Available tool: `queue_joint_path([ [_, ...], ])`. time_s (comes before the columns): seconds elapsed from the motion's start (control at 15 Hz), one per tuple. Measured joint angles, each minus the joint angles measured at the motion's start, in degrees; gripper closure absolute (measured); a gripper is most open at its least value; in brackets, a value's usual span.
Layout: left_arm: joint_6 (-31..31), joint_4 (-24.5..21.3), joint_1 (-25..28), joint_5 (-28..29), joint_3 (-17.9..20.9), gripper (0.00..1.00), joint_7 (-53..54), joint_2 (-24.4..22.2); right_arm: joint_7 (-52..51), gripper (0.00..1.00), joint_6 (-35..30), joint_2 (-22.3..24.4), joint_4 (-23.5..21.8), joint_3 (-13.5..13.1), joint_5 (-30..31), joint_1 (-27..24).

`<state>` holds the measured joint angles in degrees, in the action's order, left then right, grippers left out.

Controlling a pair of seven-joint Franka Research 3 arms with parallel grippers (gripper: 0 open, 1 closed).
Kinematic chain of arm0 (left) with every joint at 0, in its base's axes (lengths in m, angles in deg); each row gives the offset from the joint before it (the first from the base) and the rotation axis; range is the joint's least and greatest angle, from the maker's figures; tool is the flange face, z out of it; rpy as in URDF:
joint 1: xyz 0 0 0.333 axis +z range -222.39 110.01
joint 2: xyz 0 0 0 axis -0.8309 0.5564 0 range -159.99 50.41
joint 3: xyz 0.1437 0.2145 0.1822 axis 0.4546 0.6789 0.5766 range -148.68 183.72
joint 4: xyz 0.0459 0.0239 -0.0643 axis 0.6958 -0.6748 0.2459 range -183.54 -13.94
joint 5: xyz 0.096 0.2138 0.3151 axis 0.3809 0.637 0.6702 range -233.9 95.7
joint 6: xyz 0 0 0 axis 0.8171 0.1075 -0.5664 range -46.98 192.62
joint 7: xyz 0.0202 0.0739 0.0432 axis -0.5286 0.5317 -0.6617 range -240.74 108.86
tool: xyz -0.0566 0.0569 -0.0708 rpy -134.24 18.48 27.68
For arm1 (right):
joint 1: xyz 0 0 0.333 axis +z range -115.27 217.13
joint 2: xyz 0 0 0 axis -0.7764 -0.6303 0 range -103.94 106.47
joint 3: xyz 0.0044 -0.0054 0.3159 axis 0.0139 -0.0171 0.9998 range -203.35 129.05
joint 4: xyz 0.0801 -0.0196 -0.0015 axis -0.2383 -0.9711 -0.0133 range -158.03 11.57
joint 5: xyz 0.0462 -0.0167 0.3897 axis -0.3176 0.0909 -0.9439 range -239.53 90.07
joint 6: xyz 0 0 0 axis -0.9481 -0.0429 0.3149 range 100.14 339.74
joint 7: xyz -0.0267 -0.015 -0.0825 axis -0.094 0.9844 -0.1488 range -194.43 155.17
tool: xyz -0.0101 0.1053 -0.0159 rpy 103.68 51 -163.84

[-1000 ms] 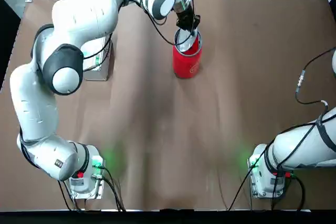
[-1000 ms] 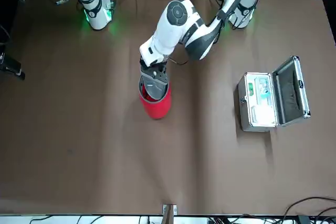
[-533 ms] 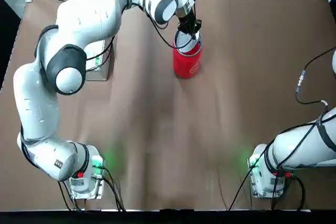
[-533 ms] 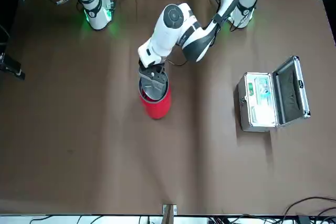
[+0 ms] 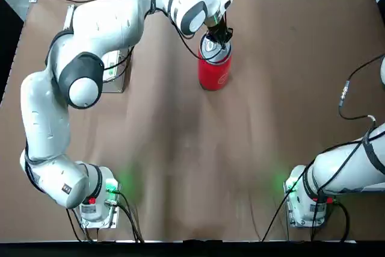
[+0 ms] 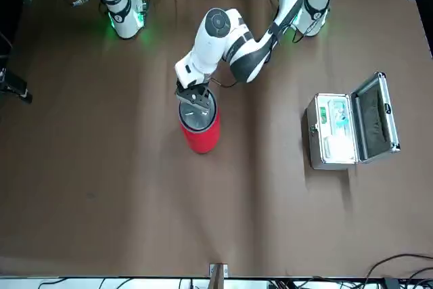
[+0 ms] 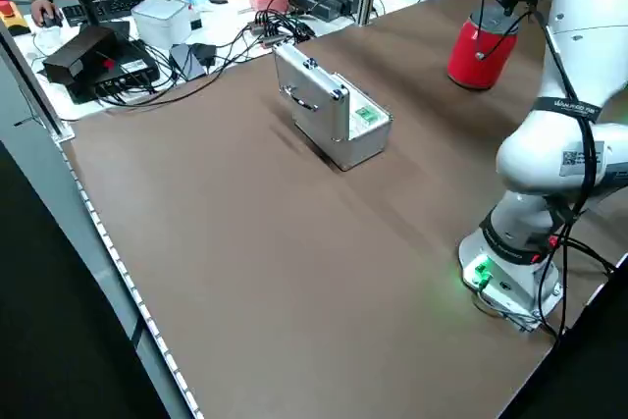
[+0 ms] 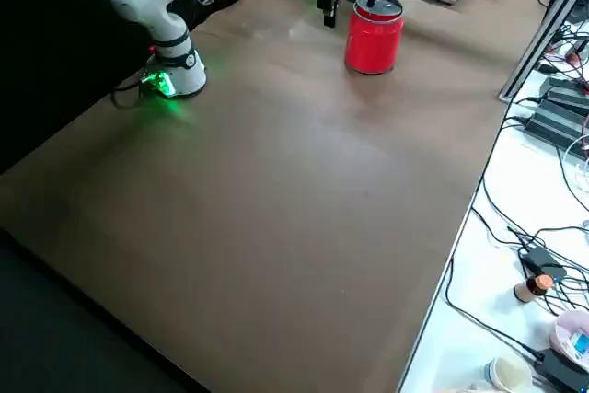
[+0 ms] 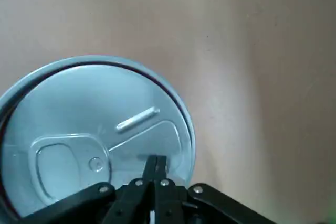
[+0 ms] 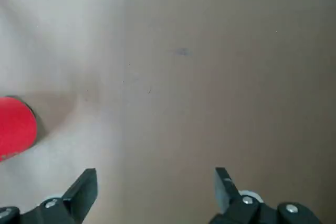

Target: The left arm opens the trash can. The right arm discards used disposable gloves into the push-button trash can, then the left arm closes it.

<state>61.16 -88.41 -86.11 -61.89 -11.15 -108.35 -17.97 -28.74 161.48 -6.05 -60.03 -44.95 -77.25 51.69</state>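
- Your left gripper (image 9: pixel 155 167) has come down since a second ago, and the trash can's lid (image 9: pixel 94 129), tilted up then, is now nearly flat.
- Its fingers are pressed together, tips on the lid near the rim.
- The trash can (image 5: pixel 214 64) stands upright mid-table, well apart from the open silver case (image 6: pixel 348 126).
- Your right gripper (image 10: pixel 152 190) hangs spread wide and empty over bare table (image 10: pixel 210 77).

We count two arms: the left arm (image 5: pixel 102 22) and the right arm (image 5: pixel 349 167), each with one gripper, the left gripper (image 9: pixel 156 167) and the right gripper (image 10: pixel 155 190). We see one trash can (image 5: pixel 214 67) with one lid (image 9: pixel 89 129), and one silver case (image 6: pixel 348 130) on one table (image 5: pixel 192 148).
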Motion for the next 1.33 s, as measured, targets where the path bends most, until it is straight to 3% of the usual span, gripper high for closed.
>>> queue_joint_path([
  [0.8, 2.14, 0.27, -3.8, 0.89, 4.05, 0.99, -1.37, 0.84, 0.0, 0.01, 0.07, 0.0, 0.0, -0.01, 0.0, -0.01],
  [1.33, 2.6, -0.01, -4.13, 1.43, 4.36, 0.99, -1.37, 0.92, 0.0, 0.01, 0.21, 0.0, 0.0, -0.1, 0.0, -0.04],
])
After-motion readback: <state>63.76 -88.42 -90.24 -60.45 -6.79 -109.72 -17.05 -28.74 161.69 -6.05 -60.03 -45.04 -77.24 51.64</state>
